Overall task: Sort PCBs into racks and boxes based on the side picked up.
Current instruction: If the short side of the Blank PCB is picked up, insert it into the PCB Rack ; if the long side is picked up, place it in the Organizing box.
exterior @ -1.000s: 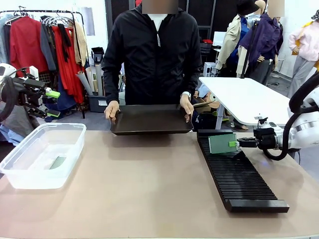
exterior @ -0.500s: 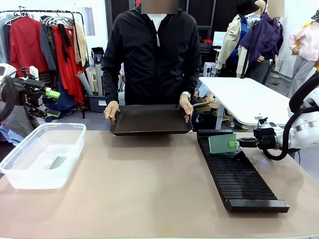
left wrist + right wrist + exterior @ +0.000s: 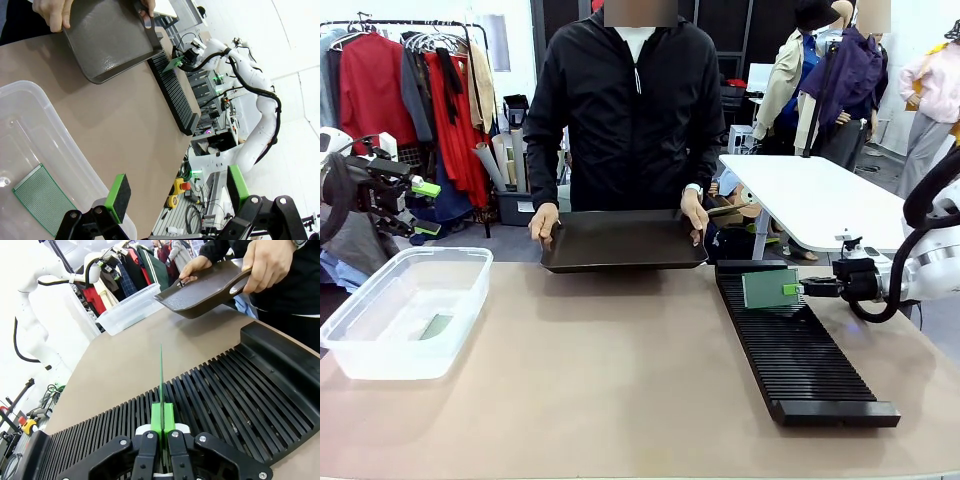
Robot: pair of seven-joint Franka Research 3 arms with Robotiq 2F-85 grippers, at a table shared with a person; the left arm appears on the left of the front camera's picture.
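Observation:
My right gripper (image 3: 794, 289) is shut on a green PCB (image 3: 767, 288), holding it upright on edge just above the far end of the long black slotted rack (image 3: 800, 350). In the right wrist view the PCB (image 3: 161, 380) appears as a thin vertical edge clamped between the green pads (image 3: 162, 417), over the rack's slots (image 3: 220, 400). My left gripper (image 3: 423, 187) hangs open, high above the clear plastic box (image 3: 405, 312) at the table's left. A second PCB (image 3: 42, 197) lies flat on the box's bottom (image 3: 436, 326).
A person in a black jacket stands at the far side and holds a shallow dark tray (image 3: 623, 240) with both hands above the table's far edge. The bare tan tabletop (image 3: 610, 370) stretches between the box and the rack.
My right gripper has shifted slightly to the right with the PCB in it. The left arm and the person's tray have stayed almost still.

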